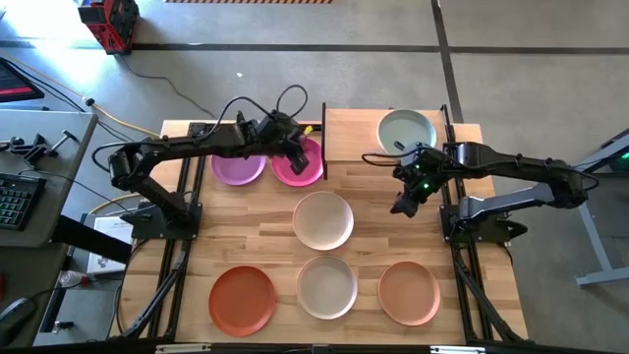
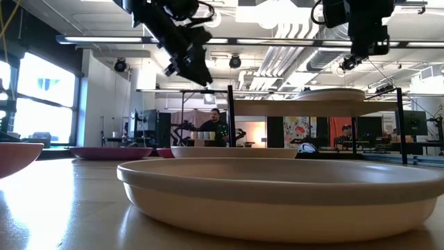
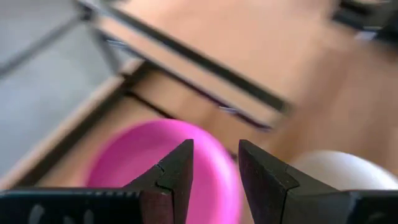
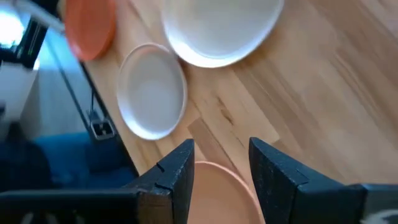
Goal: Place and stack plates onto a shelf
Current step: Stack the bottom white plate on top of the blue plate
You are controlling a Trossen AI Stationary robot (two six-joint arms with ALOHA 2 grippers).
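Plates lie on the wooden counter [image 1: 246, 241] and on the shelf [image 1: 354, 138], a raised light-wood board at the far side. A pale mint plate [image 1: 406, 129] sits on the shelf's right part. Just left of the shelf, on the counter, a purple plate [image 1: 239, 166] and a magenta plate [image 1: 300, 165] lie side by side. A cream plate [image 1: 323, 219] occupies the counter's centre. Along the near edge, from left to right, lie an orange-red plate [image 1: 242, 300], an off-white plate [image 1: 326, 286] and a peach plate [image 1: 409, 292].

The left end effector [image 1: 296, 157] hangs above the magenta plate, its fingers [image 3: 177, 171] empty and set a narrow gap apart. The right end effector [image 1: 406, 204] hangs over bare counter just in front of the shelf's right end, near the mint plate, its fingers [image 4: 180, 171] likewise empty and moderately parted.

In the low view, people sit in the room beyond the counter.
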